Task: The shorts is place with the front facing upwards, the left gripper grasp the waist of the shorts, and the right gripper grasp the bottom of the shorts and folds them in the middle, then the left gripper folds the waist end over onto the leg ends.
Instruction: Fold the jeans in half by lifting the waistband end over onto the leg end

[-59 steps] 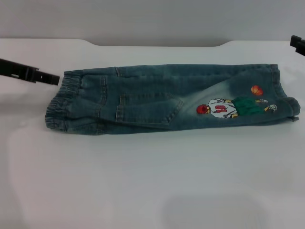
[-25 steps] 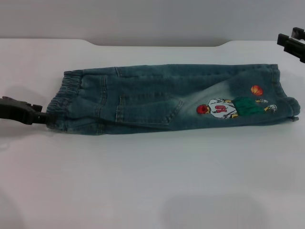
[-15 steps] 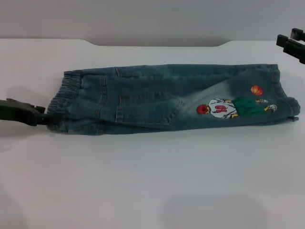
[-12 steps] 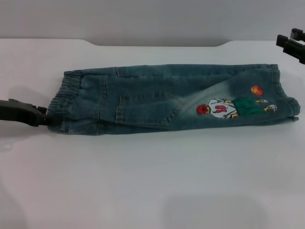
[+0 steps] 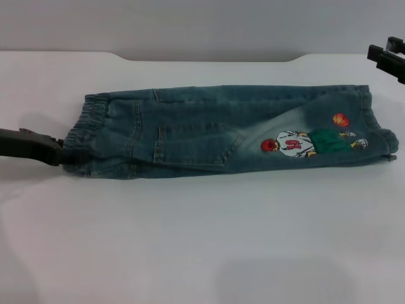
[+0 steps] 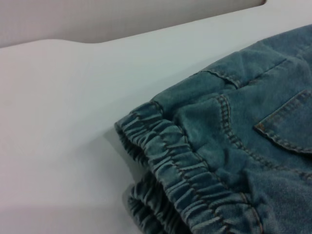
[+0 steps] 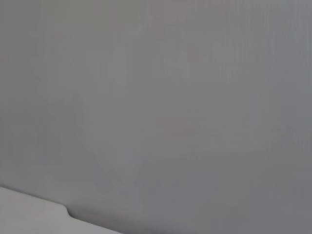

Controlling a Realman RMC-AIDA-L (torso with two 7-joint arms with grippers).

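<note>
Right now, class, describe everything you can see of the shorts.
The shorts are blue denim, faded pale in places, already folded lengthwise and lying flat across the white table. The ruffled elastic waist points to the robot's left, where the left gripper meets its near corner. A stitched pocket sits mid-length; a cartoon basketball-player patch and orange ball mark the leg ends.

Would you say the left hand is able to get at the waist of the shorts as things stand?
Probably yes. The left hand sits at table level right beside the waist of the shorts, at its near corner, and nothing lies between them. The gathered band lies exposed on the table.
</note>
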